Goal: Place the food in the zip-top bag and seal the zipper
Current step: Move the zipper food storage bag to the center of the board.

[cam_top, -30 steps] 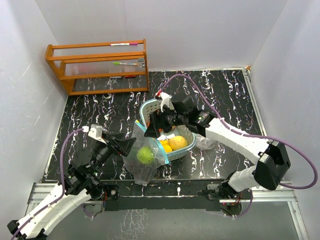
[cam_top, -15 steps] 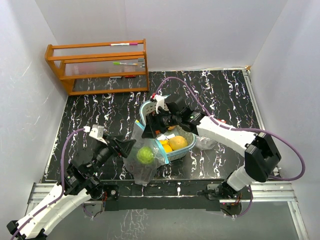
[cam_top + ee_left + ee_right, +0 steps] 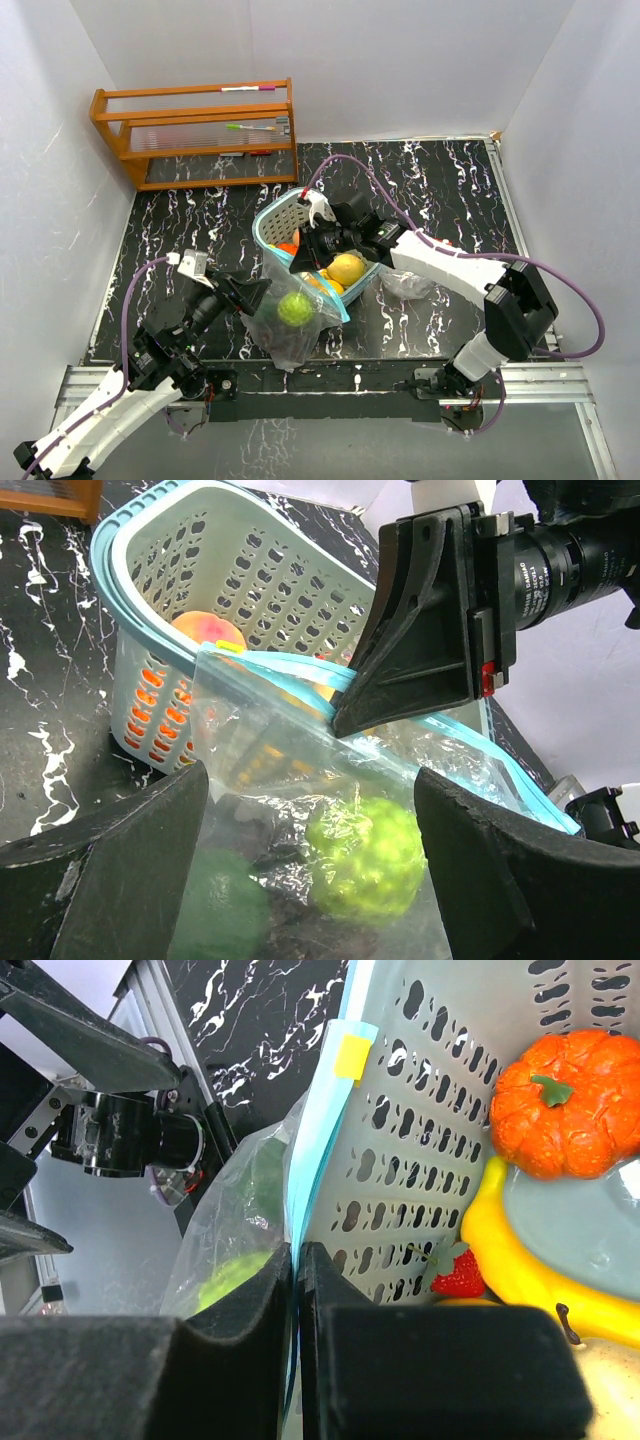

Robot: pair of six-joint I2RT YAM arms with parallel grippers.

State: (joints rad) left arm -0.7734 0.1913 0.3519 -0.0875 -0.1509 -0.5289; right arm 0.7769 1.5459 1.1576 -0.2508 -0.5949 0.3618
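The clear zip-top bag (image 3: 287, 330) lies against the teal lattice basket (image 3: 266, 213), its blue zipper edge (image 3: 318, 1130) standing up along the basket wall (image 3: 400, 1150). My right gripper (image 3: 300, 262) (image 3: 297, 1252) is shut on that zipper edge. Inside the bag lie a lime-green fruit (image 3: 293, 308) (image 3: 366, 858) and a darker green piece (image 3: 220, 915). My left gripper (image 3: 262, 291) (image 3: 310, 865) is open, its fingers either side of the bag's lower part. In the basket are an orange pumpkin (image 3: 565, 1100), a yellow piece (image 3: 515, 1260), a strawberry (image 3: 458, 1272), a peach (image 3: 208, 630) and a lemon (image 3: 346, 268).
A wooden rack (image 3: 200, 130) holding markers stands at the back left against the white wall. A crumpled clear wrapper (image 3: 408, 285) lies right of the basket under the right arm. White walls close in both sides of the black marbled table (image 3: 450, 190).
The right gripper has moved left and shut on the bag's zipper edge. The basket has shifted left and back and tilted. The left arm has stayed put.
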